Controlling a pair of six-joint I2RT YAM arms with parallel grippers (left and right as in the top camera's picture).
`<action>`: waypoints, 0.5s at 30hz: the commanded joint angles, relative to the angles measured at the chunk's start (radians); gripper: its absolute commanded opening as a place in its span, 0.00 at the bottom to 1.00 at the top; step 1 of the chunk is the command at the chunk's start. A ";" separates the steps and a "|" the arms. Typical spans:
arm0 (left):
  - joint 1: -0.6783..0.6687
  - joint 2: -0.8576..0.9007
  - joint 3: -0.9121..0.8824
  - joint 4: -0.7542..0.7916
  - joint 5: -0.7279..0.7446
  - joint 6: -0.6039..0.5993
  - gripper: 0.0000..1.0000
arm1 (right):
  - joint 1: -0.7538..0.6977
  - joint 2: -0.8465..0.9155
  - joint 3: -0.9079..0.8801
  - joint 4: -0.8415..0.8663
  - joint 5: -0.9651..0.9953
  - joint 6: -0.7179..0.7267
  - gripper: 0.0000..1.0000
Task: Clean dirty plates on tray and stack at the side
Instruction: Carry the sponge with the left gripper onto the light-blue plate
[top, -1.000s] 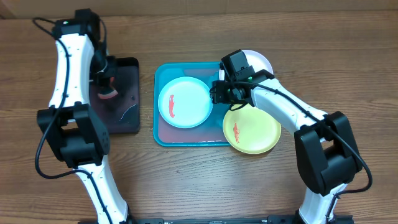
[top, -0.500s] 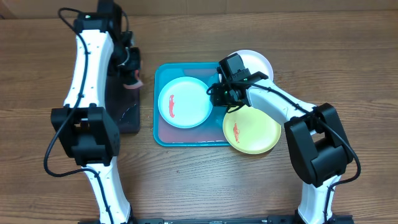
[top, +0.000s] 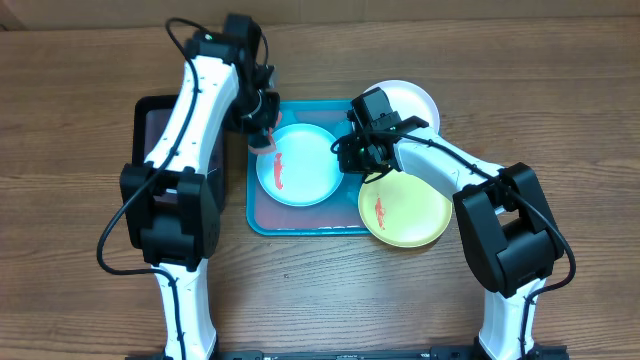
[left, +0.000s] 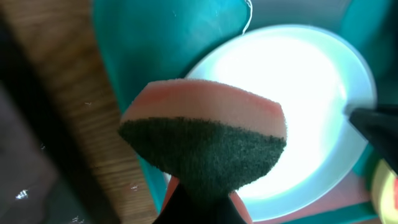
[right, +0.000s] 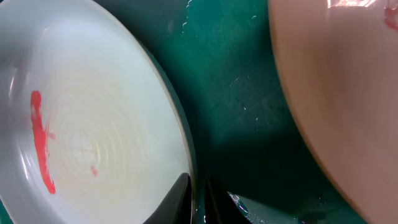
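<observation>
The light blue plate (top: 300, 170) lies on the turquoise tray (top: 250, 195) with a red smear on its left part. My right gripper (top: 345, 160) is shut on its right rim; the right wrist view shows the fingers (right: 196, 199) pinching the rim of the plate (right: 87, 124). My left gripper (top: 266, 135) is shut on a pink sponge with a dark green scrub face (left: 202, 134), held above the plate's left rear edge (left: 298, 106). The yellow-green plate (top: 405, 208) with a red smear overlaps the tray's right edge. The white plate (top: 412, 100) lies behind the right arm.
A smaller black tray (top: 150, 125) sits left of the turquoise tray, mostly under my left arm. Bare wooden table lies in front of both trays and to the far right.
My left arm has swung right from the black tray to the turquoise tray's left rear corner, carrying the sponge. My right gripper has come down and closed on the blue plate's rim.
</observation>
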 joint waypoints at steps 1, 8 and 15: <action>-0.039 -0.009 -0.078 0.038 0.014 -0.037 0.04 | -0.001 0.007 0.028 0.004 0.000 0.017 0.08; -0.099 -0.009 -0.228 0.182 -0.068 -0.119 0.04 | -0.001 0.007 0.028 0.003 0.000 0.017 0.05; -0.145 -0.009 -0.340 0.225 -0.302 -0.285 0.04 | -0.001 0.007 0.028 0.003 0.000 0.016 0.05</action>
